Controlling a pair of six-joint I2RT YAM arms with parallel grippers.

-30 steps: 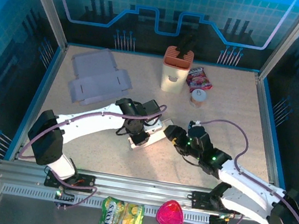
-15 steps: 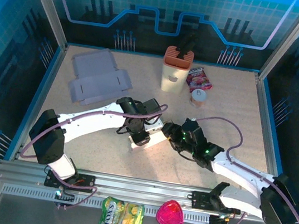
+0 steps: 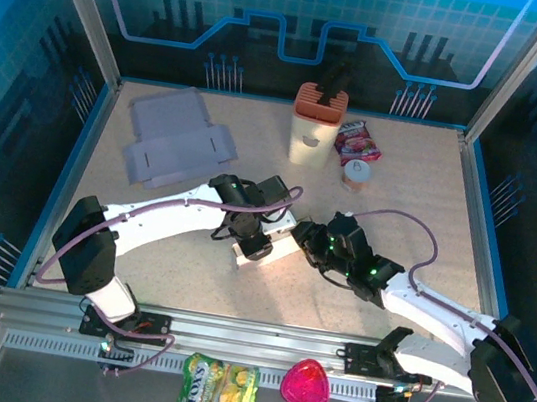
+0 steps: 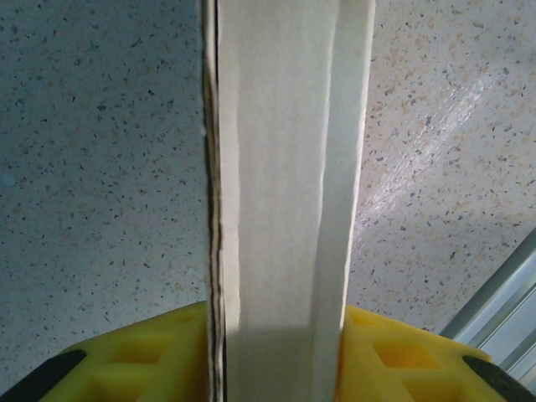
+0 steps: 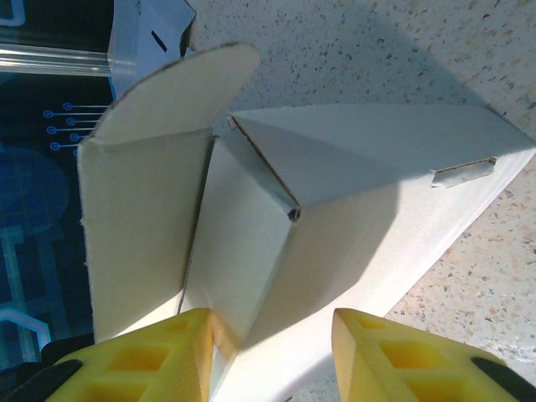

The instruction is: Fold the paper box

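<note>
While blue circuit-patterned walls (image 3: 176,5) enclose the speckled table (image 3: 423,184), the paper box (image 3: 279,248) lies well apart from the orange-topped holder (image 3: 317,124). The left gripper (image 4: 272,335) clamps it. The right gripper (image 5: 272,327) straddles it, grip unclear. The snack bag (image 3: 218,393) lettering is unreadable.

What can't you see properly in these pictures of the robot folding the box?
Top view: the paper box is mostly hidden under the left gripper and right gripper.
Left wrist view: the box's ends are cut off by the picture edges.
Right wrist view: yellow fingers cut off below, so their squeeze is unclear.
Top view: snack packet writing is too small.
</note>
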